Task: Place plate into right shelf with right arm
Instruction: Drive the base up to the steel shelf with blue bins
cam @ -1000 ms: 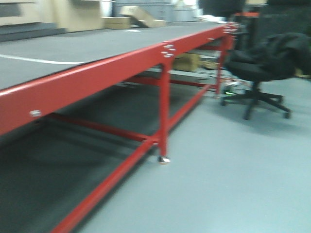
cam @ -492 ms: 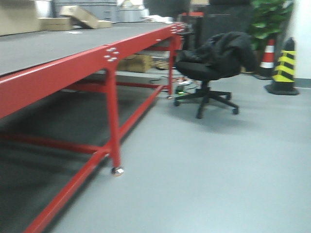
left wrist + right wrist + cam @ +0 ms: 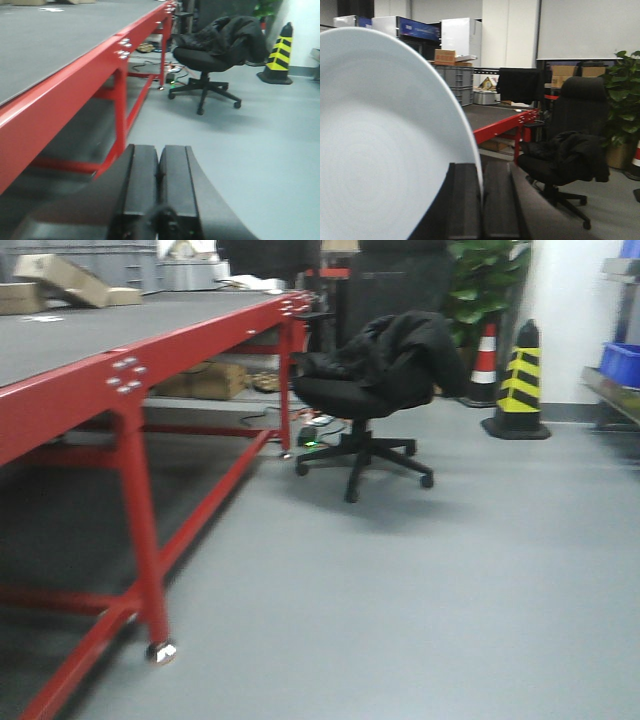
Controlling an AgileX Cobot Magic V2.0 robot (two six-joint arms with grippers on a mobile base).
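I have the plain white, round, glossy plate (image 3: 385, 145) pinched by its low rim in the right pincer (image 3: 481, 200). The pincer's two matte black pads close on the thin edge. The plate stands on edge and fills the right wrist view to the left of the black swivel office chair (image 3: 570, 150), which has a dark jacket draped over it.

The left pincer (image 3: 159, 172) has its smooth black fingers pressed together with nothing between them. It hangs over the floor on the near side of that chair.

The floor (image 3: 450, 590) is smooth, pale grey and faintly shiny. Left of the chair runs the long tabletop (image 3: 60, 400), a matte grey surface on a red-painted steel frame with bolted joints.

Only the front and left wrist views show the brushed steel shelf (image 3: 607, 390), a sliver well to the right of the chair, past a black-and-yellow striped cone (image 3: 520, 380). It carries a blue plastic bin (image 3: 622, 362). Only the right wrist view shows the plate; it and the front view show the grey plastic crates (image 3: 456, 82) far behind the chair.
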